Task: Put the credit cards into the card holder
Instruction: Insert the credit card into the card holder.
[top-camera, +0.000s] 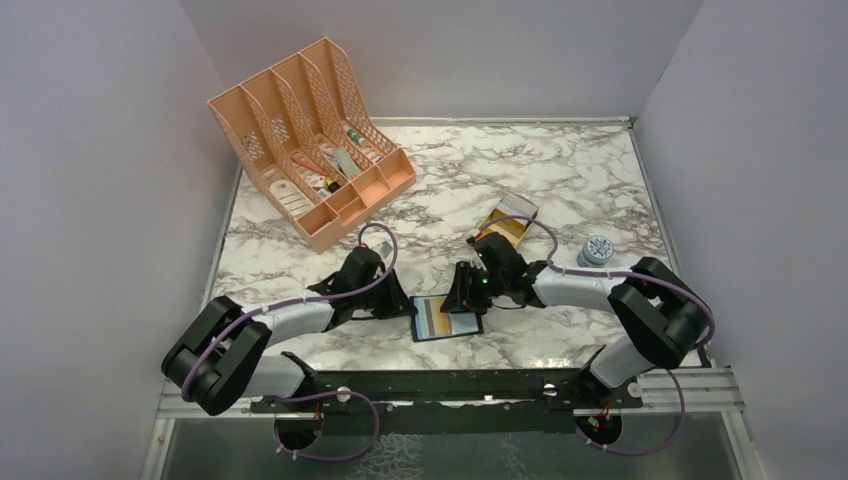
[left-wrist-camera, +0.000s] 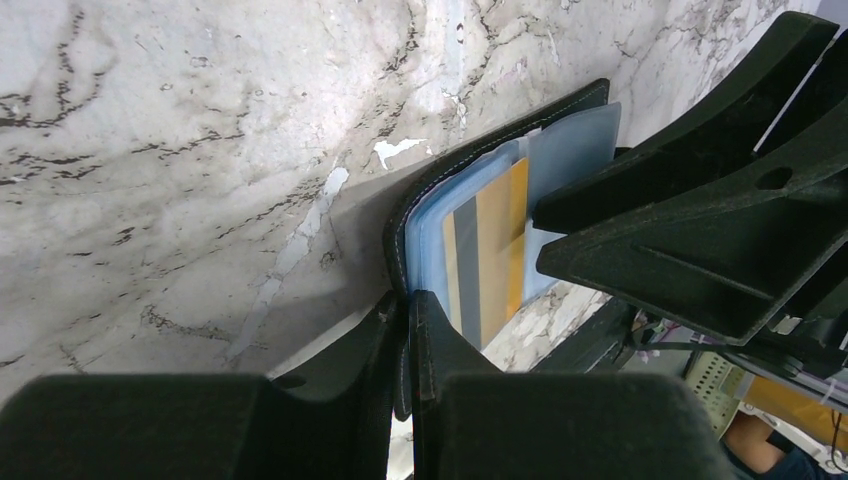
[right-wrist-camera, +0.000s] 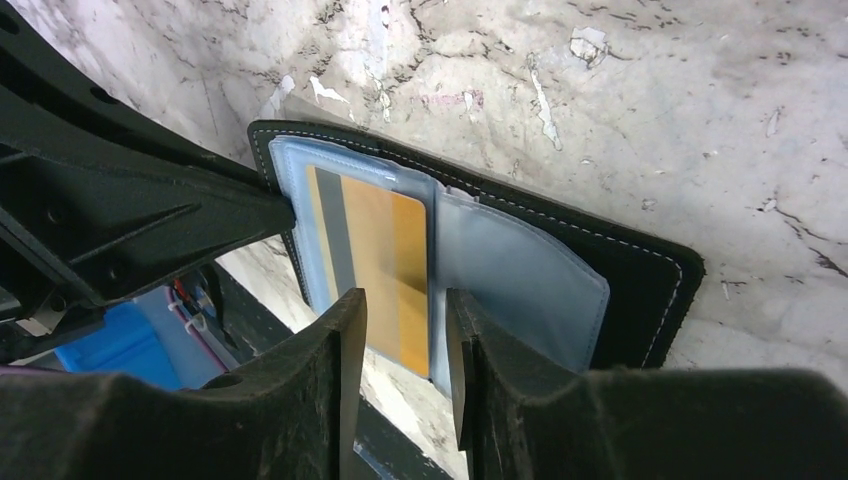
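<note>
Top external view: the left gripper (top-camera: 408, 306) and right gripper (top-camera: 463, 303) meet over the task item, but their fingertips are too small and dark here to read. What else is cut off? (A)

The gold tin (top-camera: 508, 222), right of mid-bench, is partly covered by the right arm (top-camera: 570, 285), so its contents are unreadable. The peach organiser (top-camera: 310, 140) at the far left corner of the bench (top-camera: 560, 170) holds several small items in its slots, none clear enough to name. A round blue-grey pot (top-camera: 597, 250) stands near the right edge, its top blurred. (B)

Where is the task item? (A)

The card holder (right-wrist-camera: 650, 290) lies open and flat, close to the near edge of the bench and about midway along it, between the two grippers. In the right wrist view, a tan-orange card (right-wrist-camera: 385, 250) with a grey stripe sits inside a clear sleeve (right-wrist-camera: 520, 280) of the holder. I cannot tell whether further cards lie beneath it, because the tinted layers overlap. (B)

Finger state? (A)

On the left, the wrist view shows the fingers all but together, with the holder's stitched edge caught in the slit between them. On the right, the fingers stand apart and straddle the near edge of the sleeved card. Neither pad is seen pressing on it. (B)
</note>
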